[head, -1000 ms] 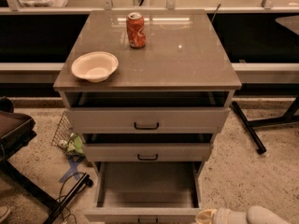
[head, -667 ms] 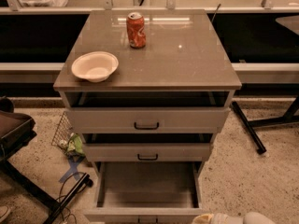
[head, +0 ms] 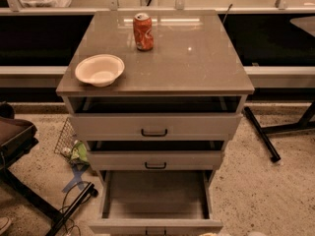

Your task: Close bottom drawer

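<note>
You've a white bowl (head: 100, 70) front-left on the cabinet top (head: 197, 58), with an orange soda can (head: 143, 31) (upright, dented) farther back.

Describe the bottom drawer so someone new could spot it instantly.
Find the grey cabinet with a red can and white bowl on top. The bottom drawer is the lowest of its three, by the floor. Only it is pulled far out, its tray showing; the end effector is a pale sliver at the picture's lower edge.

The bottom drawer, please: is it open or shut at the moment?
Open: the bottom drawer is pulled far out, its empty tray showing. The claw barely shows at the picture's bottom edge.
</note>
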### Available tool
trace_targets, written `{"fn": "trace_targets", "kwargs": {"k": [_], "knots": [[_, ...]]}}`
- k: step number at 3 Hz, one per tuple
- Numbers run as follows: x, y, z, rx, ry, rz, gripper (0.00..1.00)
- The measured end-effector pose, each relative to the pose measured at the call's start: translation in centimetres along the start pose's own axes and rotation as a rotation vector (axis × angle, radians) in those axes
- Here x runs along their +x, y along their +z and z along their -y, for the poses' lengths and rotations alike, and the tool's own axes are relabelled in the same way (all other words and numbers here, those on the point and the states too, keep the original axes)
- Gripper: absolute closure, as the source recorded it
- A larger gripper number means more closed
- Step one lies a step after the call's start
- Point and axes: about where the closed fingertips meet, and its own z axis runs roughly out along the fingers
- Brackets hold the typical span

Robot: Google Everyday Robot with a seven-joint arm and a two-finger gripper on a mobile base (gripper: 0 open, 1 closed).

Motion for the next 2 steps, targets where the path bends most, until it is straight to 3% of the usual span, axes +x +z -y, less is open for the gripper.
{"fn": "trace_targets", "kwargs": {"k": [1, 2], "knots": [[-1.0, 1.2, 1.3, -0.01, -0.013, 0.015, 1.0], [-3.4, 2.9, 4.5, -0.011, -0.062, 0.024, 1.0]]}}
